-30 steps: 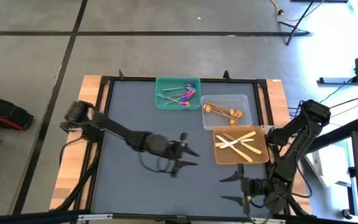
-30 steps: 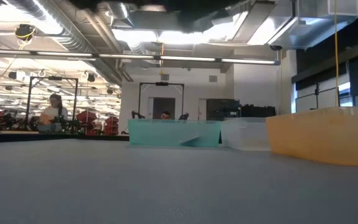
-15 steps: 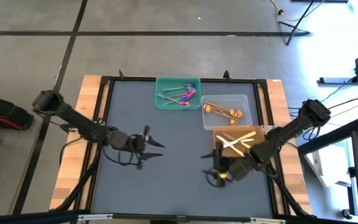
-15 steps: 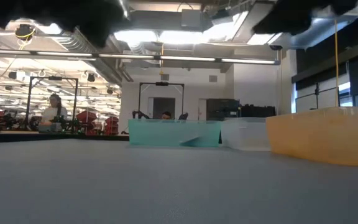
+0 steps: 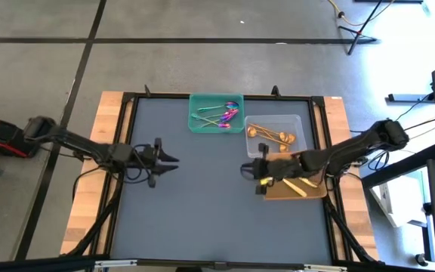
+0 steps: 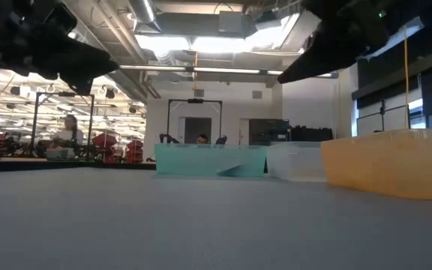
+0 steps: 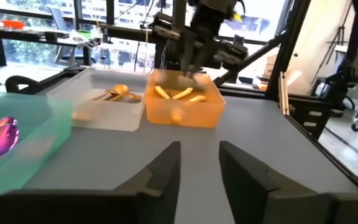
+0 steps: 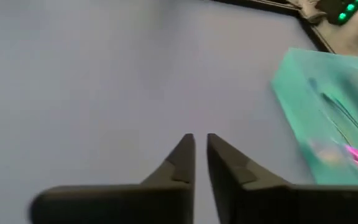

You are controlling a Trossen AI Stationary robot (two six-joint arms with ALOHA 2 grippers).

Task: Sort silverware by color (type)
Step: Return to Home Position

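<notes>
The silverware lies sorted in three trays from the table's far middle to its right. Purple-headed spoons (image 5: 221, 113) are in the green tray (image 5: 199, 121), gold spoons (image 5: 270, 134) in the clear tray (image 5: 297, 121), and pale yellow knives (image 7: 180, 94) in the orange tray (image 5: 316, 193). My right arm hides part of the orange tray from above. My left gripper (image 5: 174, 160) hovers open over the table's left part, holding nothing. My right gripper (image 5: 244, 171) hangs shut and empty just left of the orange tray, pointing toward the table's left.
Bare grey mat (image 5: 202, 211) fills the middle and near part of the table inside a black frame (image 5: 127, 136). The low view shows the three trays in a row (image 6: 295, 161) and, beyond the table, people in the room behind (image 6: 66, 135).
My left gripper has drawn back toward the table's left edge and a little toward the far edge. My right gripper has swung from the near right corner toward the far edge, to beside the orange tray, and has shut with nothing in it. No silverware has moved.
</notes>
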